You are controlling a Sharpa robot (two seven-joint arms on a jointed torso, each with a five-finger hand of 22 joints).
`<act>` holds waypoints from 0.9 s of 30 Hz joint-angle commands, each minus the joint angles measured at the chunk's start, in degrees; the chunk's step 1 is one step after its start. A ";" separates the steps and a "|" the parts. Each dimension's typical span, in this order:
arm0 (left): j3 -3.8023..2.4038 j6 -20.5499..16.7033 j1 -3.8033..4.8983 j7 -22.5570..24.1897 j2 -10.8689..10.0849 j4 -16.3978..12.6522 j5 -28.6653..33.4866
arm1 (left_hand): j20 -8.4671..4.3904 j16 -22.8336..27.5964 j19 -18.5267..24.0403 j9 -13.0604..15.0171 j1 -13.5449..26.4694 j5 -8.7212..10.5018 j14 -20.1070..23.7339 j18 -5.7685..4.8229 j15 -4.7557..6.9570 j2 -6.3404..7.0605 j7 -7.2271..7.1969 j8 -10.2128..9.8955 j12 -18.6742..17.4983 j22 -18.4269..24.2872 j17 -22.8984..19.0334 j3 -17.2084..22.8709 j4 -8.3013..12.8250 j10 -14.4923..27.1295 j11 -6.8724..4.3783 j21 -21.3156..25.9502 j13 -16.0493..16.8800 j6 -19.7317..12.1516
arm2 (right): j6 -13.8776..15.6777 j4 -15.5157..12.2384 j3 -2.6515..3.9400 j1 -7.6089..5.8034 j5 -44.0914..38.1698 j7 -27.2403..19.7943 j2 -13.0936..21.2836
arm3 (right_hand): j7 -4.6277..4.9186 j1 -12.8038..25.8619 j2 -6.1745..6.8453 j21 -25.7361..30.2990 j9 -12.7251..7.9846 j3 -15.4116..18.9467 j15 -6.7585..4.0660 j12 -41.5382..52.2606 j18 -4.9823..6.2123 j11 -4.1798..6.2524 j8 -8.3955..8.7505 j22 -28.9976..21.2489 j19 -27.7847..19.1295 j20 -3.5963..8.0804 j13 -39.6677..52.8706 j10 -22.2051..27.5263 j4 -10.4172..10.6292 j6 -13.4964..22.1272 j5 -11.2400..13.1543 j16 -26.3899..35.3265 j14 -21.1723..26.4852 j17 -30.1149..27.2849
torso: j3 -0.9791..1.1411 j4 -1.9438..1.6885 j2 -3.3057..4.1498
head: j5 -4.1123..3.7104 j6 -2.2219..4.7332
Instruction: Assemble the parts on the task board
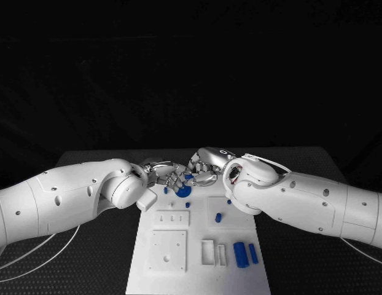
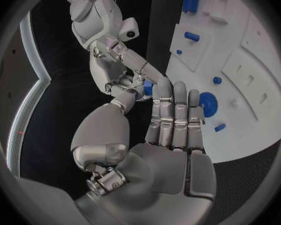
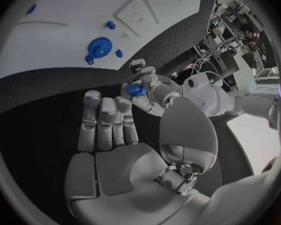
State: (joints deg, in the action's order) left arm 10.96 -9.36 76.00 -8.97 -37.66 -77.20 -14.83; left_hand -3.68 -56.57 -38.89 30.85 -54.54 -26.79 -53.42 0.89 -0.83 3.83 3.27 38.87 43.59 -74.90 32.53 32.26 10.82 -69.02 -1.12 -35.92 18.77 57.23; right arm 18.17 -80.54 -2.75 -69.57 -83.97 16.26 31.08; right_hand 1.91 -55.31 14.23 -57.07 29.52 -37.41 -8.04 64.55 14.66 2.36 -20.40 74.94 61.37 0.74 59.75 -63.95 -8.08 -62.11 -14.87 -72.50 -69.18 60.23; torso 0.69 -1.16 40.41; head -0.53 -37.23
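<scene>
The two hands meet just past the far end of the task board [image 1: 200,270], above the black table [image 1: 94,252]; between their fingertips sits a small blue part [image 3: 136,89]; the left hand [image 1: 163,174] pinches it with its thumb and fingers; the right hand [image 1: 207,166] has its fingertips right by the same part, but whether it grips too I cannot tell; a blue gear [image 1: 183,191] lies flat on the task board, near its far end, just below the hands; a small blue peg [image 1: 218,217] stands near the middle of the task board; two long blue blocks [image 1: 245,254] lie near the task board's near right corner.
</scene>
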 commanded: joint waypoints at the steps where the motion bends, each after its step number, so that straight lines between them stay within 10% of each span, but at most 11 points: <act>1: -0.04 1.33 0.00 0.70 0.08 -0.07 -1.02 | -0.19 0.27 0.60 0.21 -1.01 -0.07 0.39 -0.89 0.11 -0.39 -0.98 -0.32 -0.42 -1.16 -0.10 4.87 4.77 -0.41 -0.07 -0.34 -0.08 1.44 | -0.07 0.03 0.02 0.01 0.47 -1.14 0.24 | 1.90 -0.50 0.01 0.36 0.10 -0.22 -0.01 -0.30 0.34 0.03 0.36 0.19 -0.45 0.14 -0.02 0.56 -0.25 -1.31 0.22 0.23 0.48 -0.06 | 0.07 0.02 0.01 | 0.06 -0.06; 27: -0.04 1.44 -0.05 0.29 -0.04 0.38 -2.36 | -0.15 0.22 0.65 0.57 -1.24 -0.18 0.29 -0.89 0.13 -0.31 -1.05 -0.94 -0.70 -1.16 -0.25 4.84 4.81 -0.75 -0.10 -0.50 -0.20 1.91 | -2.04 0.04 0.02 0.08 1.57 -2.40 0.86 | 2.64 -1.33 -0.02 0.93 0.10 0.01 0.48 -0.93 0.34 -0.65 1.53 0.25 -1.31 -0.49 -0.42 1.69 -1.25 0.52 2.07 0.76 1.40 -0.25 | 0.05 0.04 0.02 | 0.12 -0.11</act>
State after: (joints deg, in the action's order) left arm 10.95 -8.59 75.95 -8.91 -37.72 -76.77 -16.62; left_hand -3.68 -56.57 -38.48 31.42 -54.74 -26.78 -53.42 0.88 -0.83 3.91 3.26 38.10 43.26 -74.94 32.36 32.21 10.86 -69.53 -1.00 -36.15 18.65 57.63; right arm 17.33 -80.58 -2.75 -69.50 -82.70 14.41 31.86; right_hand 3.39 -56.37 14.08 -56.34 29.70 -37.35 -7.44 63.88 14.22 1.73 -18.95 74.94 60.42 0.18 59.38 -62.54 -9.08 -60.65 -13.09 -72.06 -68.12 60.01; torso 0.76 -1.10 40.42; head -0.40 -37.33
